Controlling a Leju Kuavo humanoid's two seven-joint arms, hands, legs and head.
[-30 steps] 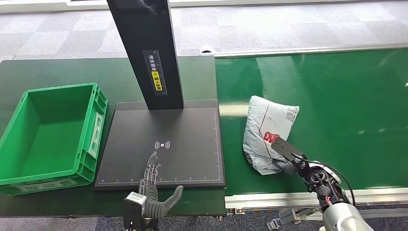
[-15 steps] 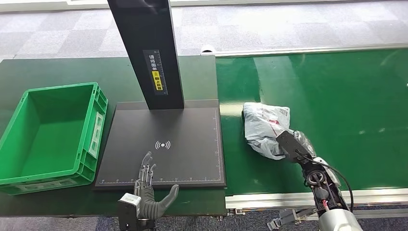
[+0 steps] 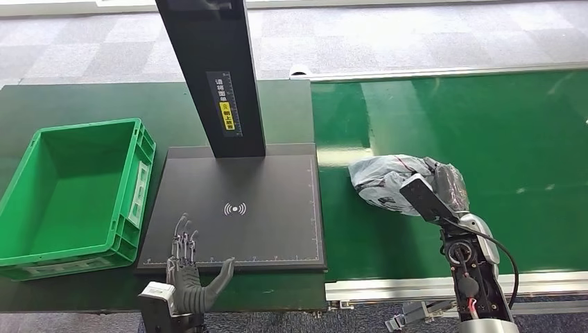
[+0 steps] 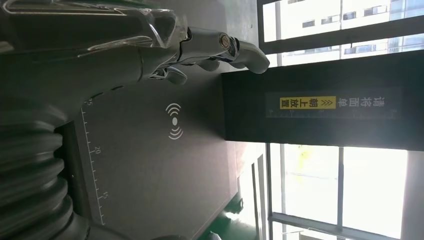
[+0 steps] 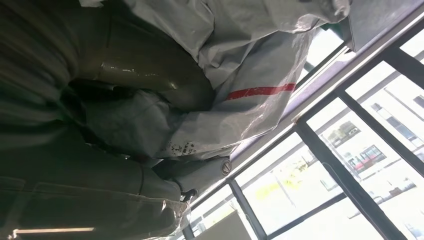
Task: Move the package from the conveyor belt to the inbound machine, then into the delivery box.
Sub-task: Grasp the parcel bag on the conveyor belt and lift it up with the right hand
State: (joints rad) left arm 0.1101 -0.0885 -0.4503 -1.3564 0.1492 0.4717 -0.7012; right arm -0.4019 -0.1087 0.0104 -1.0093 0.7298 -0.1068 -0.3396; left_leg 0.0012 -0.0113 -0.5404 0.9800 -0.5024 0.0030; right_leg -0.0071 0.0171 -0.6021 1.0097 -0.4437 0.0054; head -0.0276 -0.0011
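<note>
Grey plastic of the package (image 3: 388,182) is now bunched and lifted off the green conveyor belt (image 3: 513,139), where a second ago it lay flat. The right hand (image 3: 444,191) grasps it firmly, so the carry to the inbound machine (image 3: 236,208) can begin. The left hand (image 3: 186,281) waits released, fingers spread, at the machine's near edge.
</note>
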